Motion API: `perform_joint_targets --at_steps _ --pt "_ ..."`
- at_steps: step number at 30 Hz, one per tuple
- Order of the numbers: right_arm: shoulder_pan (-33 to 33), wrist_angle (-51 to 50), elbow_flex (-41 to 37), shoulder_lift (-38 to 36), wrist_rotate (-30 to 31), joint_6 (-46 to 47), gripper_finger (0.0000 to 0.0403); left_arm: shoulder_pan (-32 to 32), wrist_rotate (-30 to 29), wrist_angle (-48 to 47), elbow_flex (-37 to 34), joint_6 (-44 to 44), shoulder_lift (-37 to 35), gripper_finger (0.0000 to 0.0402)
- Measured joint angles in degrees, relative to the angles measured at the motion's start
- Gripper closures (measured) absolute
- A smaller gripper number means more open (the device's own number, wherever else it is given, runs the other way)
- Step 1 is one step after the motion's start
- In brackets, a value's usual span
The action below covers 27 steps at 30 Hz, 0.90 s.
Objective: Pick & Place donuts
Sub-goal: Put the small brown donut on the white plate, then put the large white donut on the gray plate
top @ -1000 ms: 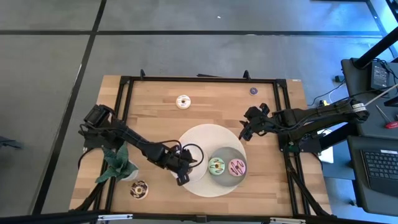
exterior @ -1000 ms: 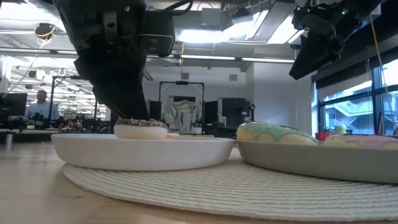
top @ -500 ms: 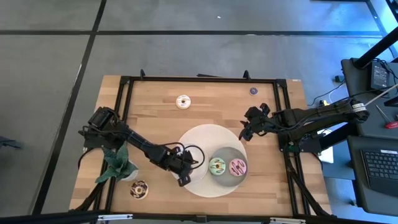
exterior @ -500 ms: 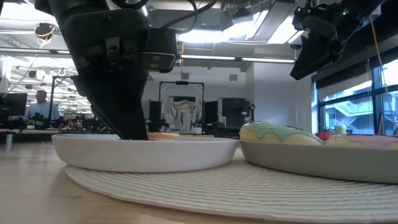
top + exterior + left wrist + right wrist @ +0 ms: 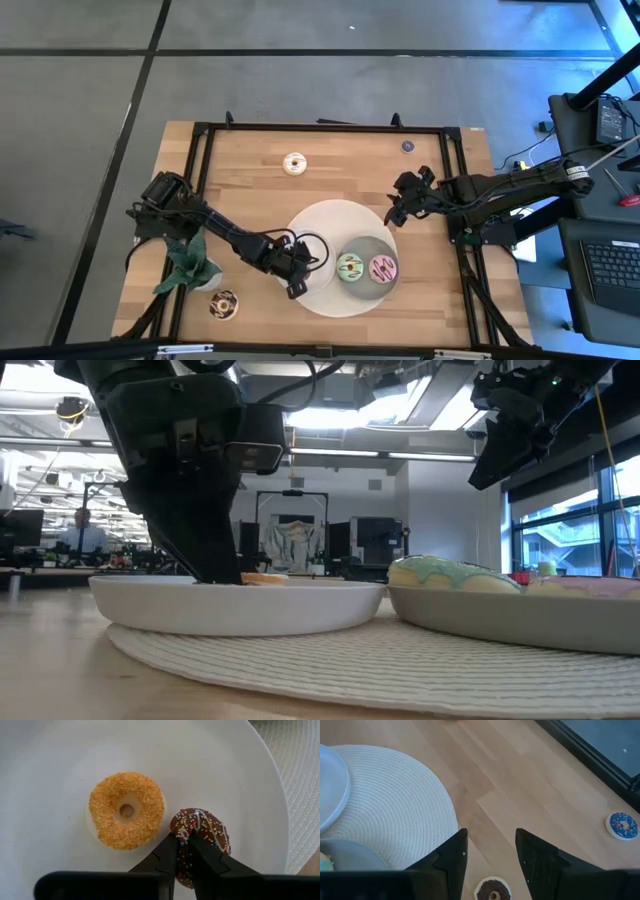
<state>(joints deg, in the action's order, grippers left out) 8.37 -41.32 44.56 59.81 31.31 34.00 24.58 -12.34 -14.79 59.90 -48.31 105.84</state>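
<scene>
A chocolate sprinkled donut sits in my left gripper, which is shut on it over the white plate. An orange-crumbed donut lies flat on that plate just beside it. In the low view the plate's rim hides the chocolate donut but not the top of the orange one. A green donut and a pink donut lie on the grey plate. My right gripper hangs open above the table right of the woven mat, with nothing between its fingers. My left gripper pinches the chocolate donut's ring on the side nearest the fingers, between its two fingers. The fingers slant down from the table's left side. The donut is low inside the white plate, next to the orange donut; whether it rests on the plate I cannot tell.
Both plates stand on a round woven mat. A white donut lies at the far side, a blue mini at the far right, another chocolate donut near the plant. A brown mini lies under my right gripper.
My left gripper has gone down with the chocolate donut. The donut showed above the white plate's rim in the low view and now sits below it, hidden by the rim.
</scene>
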Motion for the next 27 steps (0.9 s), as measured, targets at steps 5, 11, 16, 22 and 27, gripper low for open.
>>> perform_joint_targets --at_steps 5,11,16,22,27 --pt "-0.01 -0.09 0.0 0.0 0.0 0.0 0.0234 -0.02 0.32 0.0 0.0 -0.01 -0.02 0.0358" --pt "-0.01 -0.14 0.0 0.0 -0.02 -0.1 0.0234 -0.63 1.41 0.02 0.0 -2.07 -0.04 0.0339" --pt "-0.01 -0.5 0.0 0.0 -0.02 -0.22 0.0234 -1.08 2.08 -0.03 -0.04 -2.1 -0.04 0.0301" --pt "-0.01 -0.57 0.0 0.0 -0.04 -0.17 0.0234 -1.89 5.12 -0.39 -0.07 -1.99 -1.36 0.027" --pt "0.0 -0.62 0.0 0.0 -0.04 -0.2 0.0234 -2.46 4.23 -0.27 -0.07 -0.71 -3.33 0.0264"
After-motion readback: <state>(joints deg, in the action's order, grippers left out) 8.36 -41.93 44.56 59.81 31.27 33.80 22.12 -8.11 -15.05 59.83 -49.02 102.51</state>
